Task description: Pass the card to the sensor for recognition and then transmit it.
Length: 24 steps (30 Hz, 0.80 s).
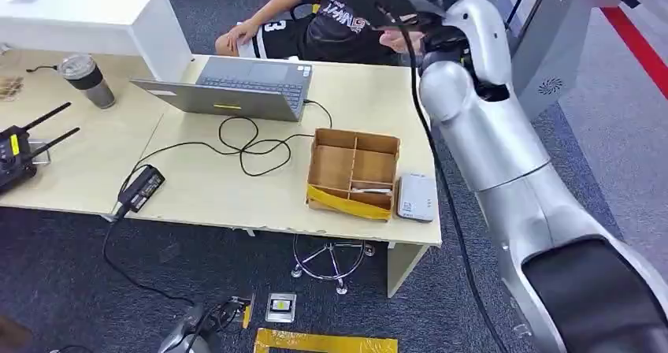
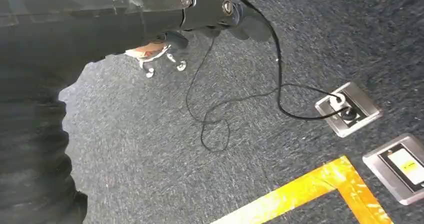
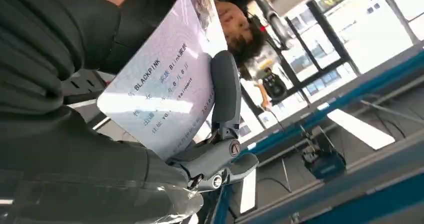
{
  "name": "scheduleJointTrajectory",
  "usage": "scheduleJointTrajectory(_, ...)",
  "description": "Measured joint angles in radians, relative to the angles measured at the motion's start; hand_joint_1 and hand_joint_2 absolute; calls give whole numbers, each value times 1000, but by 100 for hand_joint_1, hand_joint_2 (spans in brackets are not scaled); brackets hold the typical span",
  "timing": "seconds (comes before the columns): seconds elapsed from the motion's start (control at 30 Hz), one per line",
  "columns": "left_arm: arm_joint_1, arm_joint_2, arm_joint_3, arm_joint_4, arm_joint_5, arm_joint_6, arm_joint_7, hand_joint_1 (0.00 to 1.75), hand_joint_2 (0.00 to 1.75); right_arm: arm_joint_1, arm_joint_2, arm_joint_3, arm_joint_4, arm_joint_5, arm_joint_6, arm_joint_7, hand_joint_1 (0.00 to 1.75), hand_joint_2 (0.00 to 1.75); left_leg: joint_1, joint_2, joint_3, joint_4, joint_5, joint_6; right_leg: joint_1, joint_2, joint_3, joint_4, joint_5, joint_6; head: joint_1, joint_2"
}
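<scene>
Right hand [image 3: 150,154]: the card [image 3: 165,89] is pinched between the thick thumb and the darker fingers, presumably so that its printed face stays uncovered for reading; the raised right arm [image 1: 488,132] is lifted well above and beyond the sensor [image 1: 416,197], towards a seated person [image 1: 315,22], which suggests handing over; the card's long axis is seen running away from the palm, its free end pointing outward; the sensor lies on the counter [image 1: 205,187], just beside the cardboard tray [image 1: 353,172]; whether the left hand is spread cannot be told.
</scene>
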Motion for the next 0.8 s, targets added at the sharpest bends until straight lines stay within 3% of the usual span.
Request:
scheduleJointTrajectory(0.37, -5, -8, 0, 0, 8, -3, -19, 0, 175, 14, 44, 135, 182, 220, 102, 104, 175, 175, 0, 0, 0, 0, 0, 0, 0, 0, 0, -1, 0, 0, 0, 0)
scheduleJointTrajectory(0.8, -7, -20, 0, 0, -22, -23, -17, 0, 175, 40, -1, 206, 264, 278, 147, 174, 175, 175, 0, 0, 0, 1, 0, 0, 0, 1, -1, -1, 0, 0, 0, 0)
